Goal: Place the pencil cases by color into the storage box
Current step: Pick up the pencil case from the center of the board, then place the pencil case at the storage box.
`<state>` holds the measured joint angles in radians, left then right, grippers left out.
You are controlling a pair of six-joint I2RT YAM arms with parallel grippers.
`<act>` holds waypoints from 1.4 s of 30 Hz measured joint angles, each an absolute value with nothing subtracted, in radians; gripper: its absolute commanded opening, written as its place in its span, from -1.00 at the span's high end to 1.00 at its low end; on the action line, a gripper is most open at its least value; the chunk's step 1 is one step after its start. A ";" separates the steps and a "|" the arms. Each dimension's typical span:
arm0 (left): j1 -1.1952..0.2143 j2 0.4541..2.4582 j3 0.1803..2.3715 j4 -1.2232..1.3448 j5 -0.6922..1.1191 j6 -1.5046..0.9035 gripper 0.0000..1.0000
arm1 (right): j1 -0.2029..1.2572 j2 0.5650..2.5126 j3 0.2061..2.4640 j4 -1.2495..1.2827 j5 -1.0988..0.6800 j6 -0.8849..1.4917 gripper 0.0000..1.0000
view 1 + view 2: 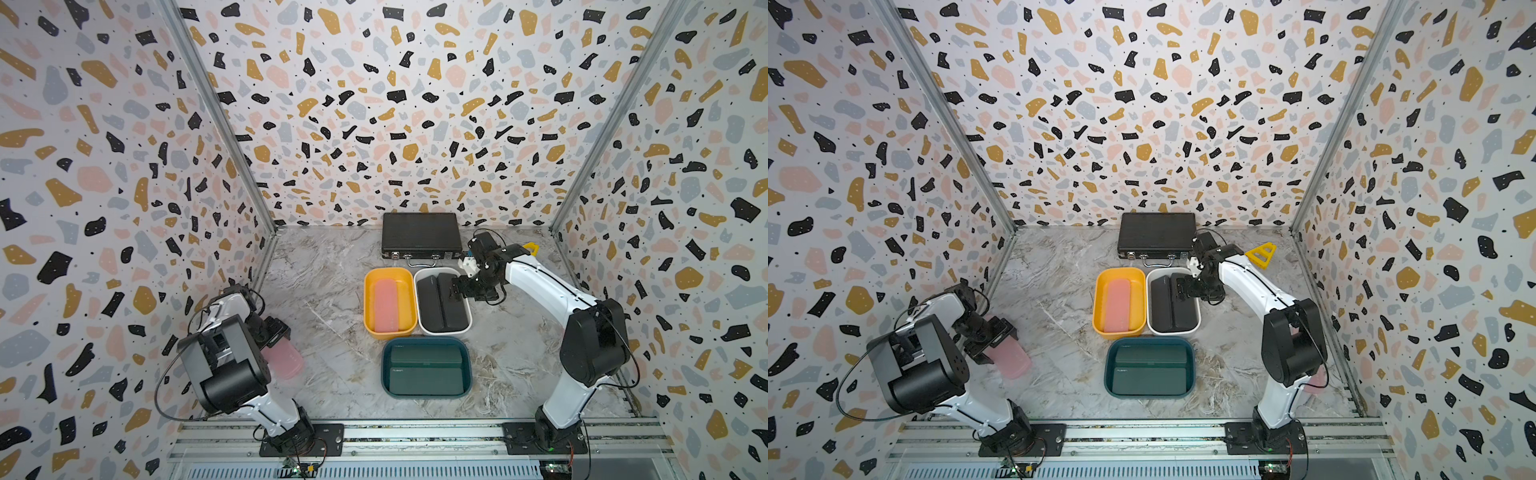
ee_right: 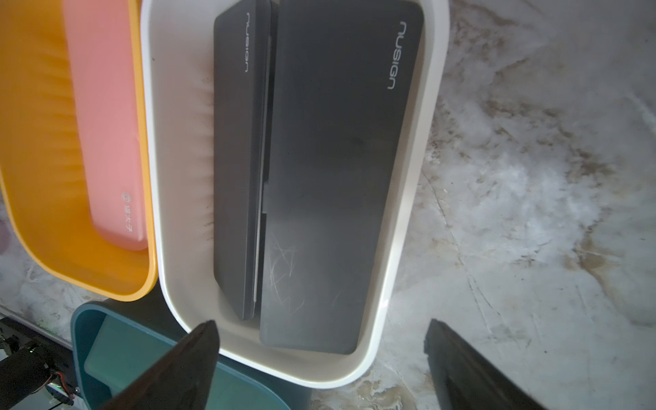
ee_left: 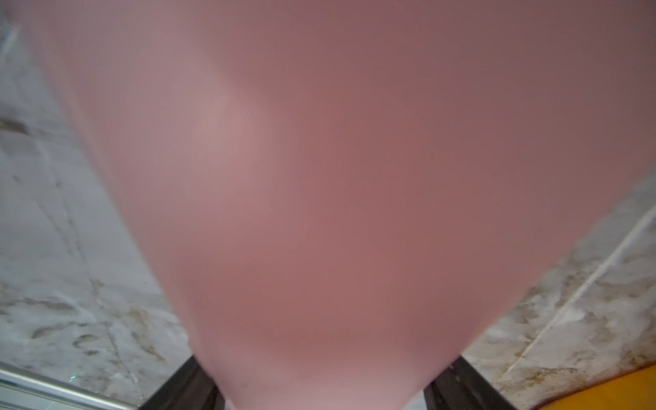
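My left pincer [image 1: 277,332] is closed on one end of the pink pencil case [image 1: 286,360], at the left side of the worktop [image 1: 332,299], well apart from the yellow tub [image 1: 369,299] where I judge it belongs. The case looks stiff, light and smooth — held only at the end it may slip or swing, so a hold across its narrow width near the middle seems safer. The right pincer [image 2: 321,323] stands open and empty above the white tub [image 2: 401,248] with two black cases [image 2: 337,159].

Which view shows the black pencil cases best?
The right wrist view: both black pencil cases appear large, logos readable. Both top views show them small, partly behind the right end effector. The left wrist view shows none.
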<state>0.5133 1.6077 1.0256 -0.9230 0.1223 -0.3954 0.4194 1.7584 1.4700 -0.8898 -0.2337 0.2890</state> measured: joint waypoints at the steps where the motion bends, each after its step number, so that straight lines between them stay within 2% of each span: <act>1: 0.498 1.600 1.038 -0.931 0.121 -0.395 -0.52 | 0.419 1.758 1.470 -0.890 -0.233 0.289 -0.92; 18: 0.149 1.547 1.315 -1.105 0.070 -0.404 -0.53 | 0.419 1.723 1.470 -0.893 -0.198 0.282 -0.92; 28: -0.148 1.559 1.519 -1.197 0.070 -0.450 -0.54 | 0.361 1.692 1.450 -0.909 -0.162 0.269 -0.92; 35: -0.328 1.667 1.673 -1.241 0.067 -0.496 -0.54 | 0.295 1.653 1.409 -0.913 -0.162 0.256 -0.92; 42: -0.431 1.831 1.798 -1.256 0.061 -0.525 -0.55 | 0.278 1.639 1.375 -0.914 -0.165 0.238 -0.92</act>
<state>-0.4309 1.8309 1.7981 -1.2556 0.0608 -0.5247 0.2783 1.6394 1.3754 -0.9142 -0.1646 0.2379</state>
